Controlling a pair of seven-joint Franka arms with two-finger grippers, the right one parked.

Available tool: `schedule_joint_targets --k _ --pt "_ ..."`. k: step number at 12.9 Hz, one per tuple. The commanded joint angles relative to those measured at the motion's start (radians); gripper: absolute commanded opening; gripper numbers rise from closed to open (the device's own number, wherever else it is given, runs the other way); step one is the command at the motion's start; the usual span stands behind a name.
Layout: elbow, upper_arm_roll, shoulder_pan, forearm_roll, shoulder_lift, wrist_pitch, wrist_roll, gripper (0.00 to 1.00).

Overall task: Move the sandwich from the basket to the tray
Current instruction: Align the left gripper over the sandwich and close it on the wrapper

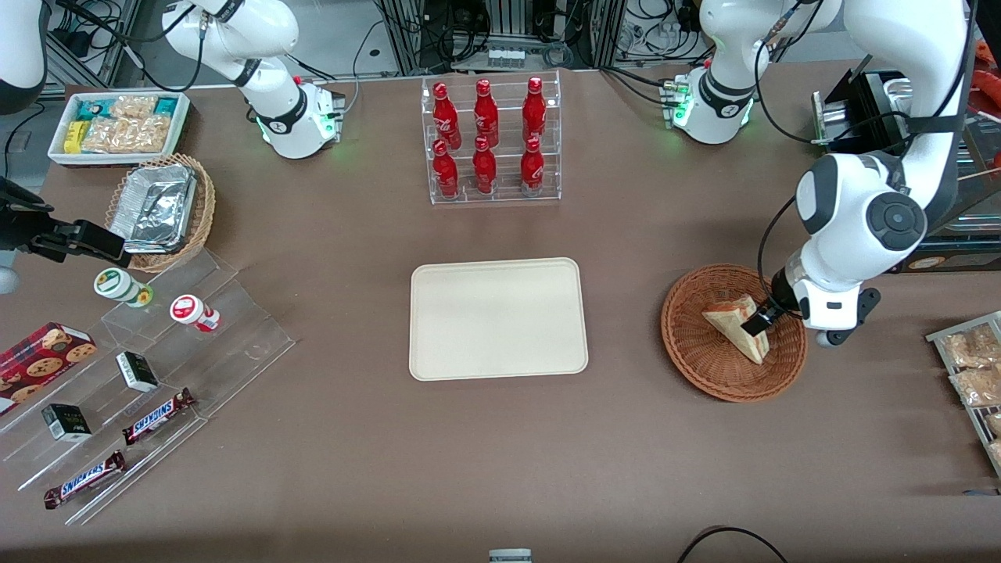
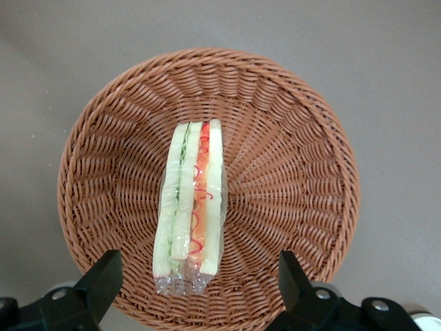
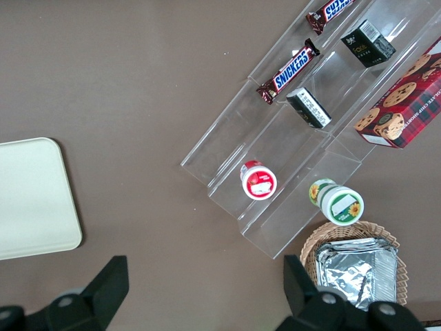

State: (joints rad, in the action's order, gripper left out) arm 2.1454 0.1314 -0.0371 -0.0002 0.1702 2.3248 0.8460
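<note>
The sandwich [image 1: 731,322] is a plastic-wrapped pale wedge with red, orange and green layers. It lies in the round reddish-brown wicker basket [image 1: 688,352] toward the working arm's end of the table. My left gripper [image 1: 762,320] hangs well above the basket, open and empty. In the left wrist view its two black fingers [image 2: 103,276] stand wide on either side of one end of the sandwich [image 2: 193,207], without touching it. The cream-beige tray [image 1: 497,318] lies bare at the table's middle and also shows in the right wrist view [image 3: 31,200].
A clear rack of red bottles [image 1: 490,141] stands farther from the front camera than the tray. Snack packets on a rack [image 1: 974,375] lie beside the basket at the table's edge. Acrylic steps with candy bars and cups [image 1: 141,375], a foil-tray basket [image 1: 160,209] and a white snack box [image 1: 121,125] lie toward the parked arm's end.
</note>
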Motion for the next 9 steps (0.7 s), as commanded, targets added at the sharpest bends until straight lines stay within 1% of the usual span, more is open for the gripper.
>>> schedule_joint_targets --k 1,6,9 --pt "0.04 0.005 -0.003 -0.008 -0.018 0.024 0.028 1.0" --pt "0.053 0.007 -0.003 -0.008 0.008 0.063 0.042 1.0" --pt "0.057 0.007 -0.001 -0.009 0.046 0.099 0.054 1.0"
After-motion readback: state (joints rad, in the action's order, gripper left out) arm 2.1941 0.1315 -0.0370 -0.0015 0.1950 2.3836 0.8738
